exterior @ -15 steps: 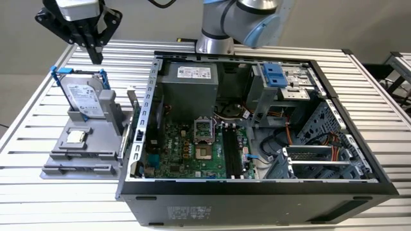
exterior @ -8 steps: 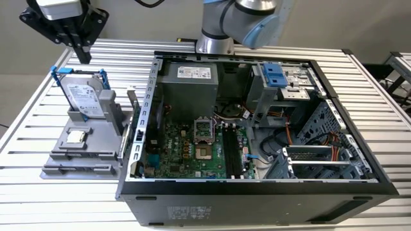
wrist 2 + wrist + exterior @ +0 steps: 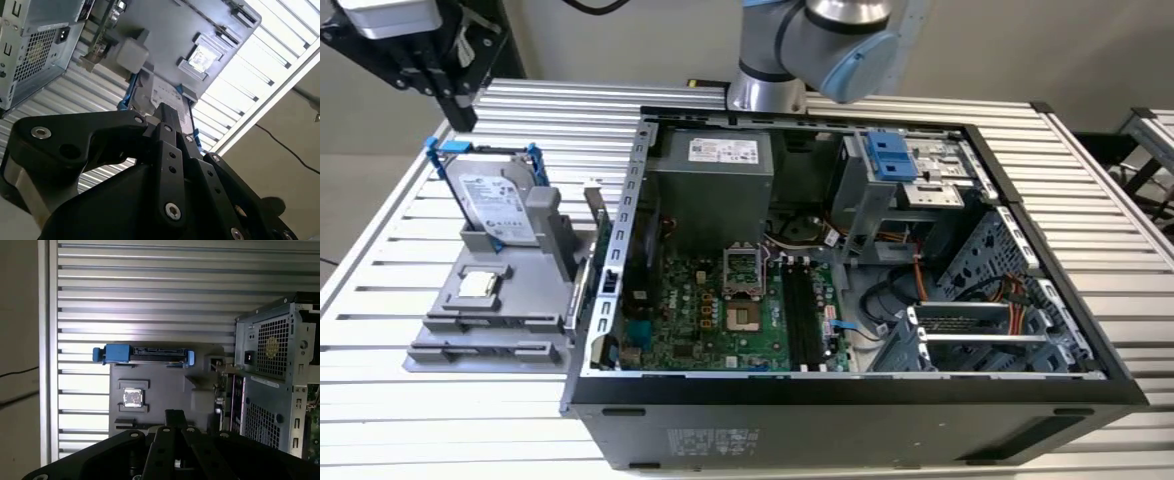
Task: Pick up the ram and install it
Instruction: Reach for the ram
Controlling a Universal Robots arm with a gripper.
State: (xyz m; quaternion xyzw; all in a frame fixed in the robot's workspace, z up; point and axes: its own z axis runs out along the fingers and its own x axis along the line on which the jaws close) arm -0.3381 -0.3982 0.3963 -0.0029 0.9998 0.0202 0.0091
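Ram (image 3: pixel 595 222) stands on edge in the grey holder (image 3: pixel 494 318) at nine o'clock of the case (image 3: pixel 854 395), probably to offer its top edge, with the gripper (image 3: pixel 173 416) above, fingers pressed together on nothing.

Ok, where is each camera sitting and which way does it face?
Exterior view: above the table, looking down into the open case and holder; arm at the far side.
First wrist view: on the wrist, straight down onto the holder; jaws in the foreground.
Second wrist view: on the wrist, slanting past the jaws.
Both share drive and processor.
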